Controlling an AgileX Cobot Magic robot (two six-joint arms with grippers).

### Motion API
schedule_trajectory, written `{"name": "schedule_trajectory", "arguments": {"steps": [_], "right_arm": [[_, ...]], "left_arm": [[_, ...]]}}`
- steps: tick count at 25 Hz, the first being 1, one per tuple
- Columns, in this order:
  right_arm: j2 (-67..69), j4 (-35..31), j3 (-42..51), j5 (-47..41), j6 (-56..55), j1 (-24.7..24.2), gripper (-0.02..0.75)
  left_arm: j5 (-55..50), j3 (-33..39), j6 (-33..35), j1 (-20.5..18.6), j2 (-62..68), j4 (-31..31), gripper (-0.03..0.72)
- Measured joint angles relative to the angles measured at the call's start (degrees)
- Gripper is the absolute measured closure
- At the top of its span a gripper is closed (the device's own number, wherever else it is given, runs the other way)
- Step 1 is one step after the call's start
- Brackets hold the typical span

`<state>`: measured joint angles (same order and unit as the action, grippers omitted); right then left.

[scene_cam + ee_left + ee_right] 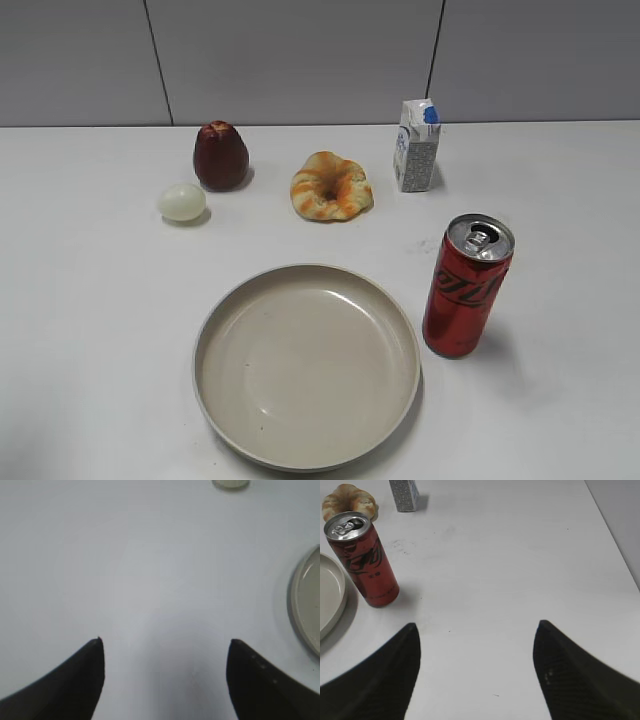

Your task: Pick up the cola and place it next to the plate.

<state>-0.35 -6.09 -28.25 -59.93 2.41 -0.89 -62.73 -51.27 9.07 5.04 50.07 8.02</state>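
Note:
The cola (466, 286), a slim red can with a silver pull-tab top, stands upright on the white table just right of the plate (232, 310), a wide beige dish. In the right wrist view the cola (366, 560) stands at the upper left, beside the plate's rim (335, 600). My right gripper (477, 630) is open and empty, apart from the can, to its right and nearer the camera. My left gripper (165, 642) is open and empty over bare table, with the plate's rim (300, 605) at the right edge. Neither gripper shows in the exterior view.
At the back stand a dark red apple-like fruit (220, 156), a pale egg (181, 202), a ring-shaped pastry (331, 186) and a small milk carton (416, 146). The table's right edge (615, 535) shows in the right wrist view.

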Motion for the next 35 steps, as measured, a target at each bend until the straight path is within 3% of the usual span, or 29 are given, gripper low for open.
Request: {"name": "schedule_trajectory", "arguments": {"steps": [12,27,35], "right_arm": [[0.00,0.00,0.00,0.00,0.00,0.00,0.202],[0.00,0.00,0.00,0.00,0.00,0.00,0.202],[0.00,0.00,0.00,0.00,0.00,0.00,0.202]], "left_arm": [[6.34,20.03,0.00,0.00,-31.97,-0.47,0.112],[3.61,22.44,0.00,0.00,-34.46,-1.35,0.135],[3.57,22.49,0.00,-0.17,-44.19,-1.37,0.153]]}}
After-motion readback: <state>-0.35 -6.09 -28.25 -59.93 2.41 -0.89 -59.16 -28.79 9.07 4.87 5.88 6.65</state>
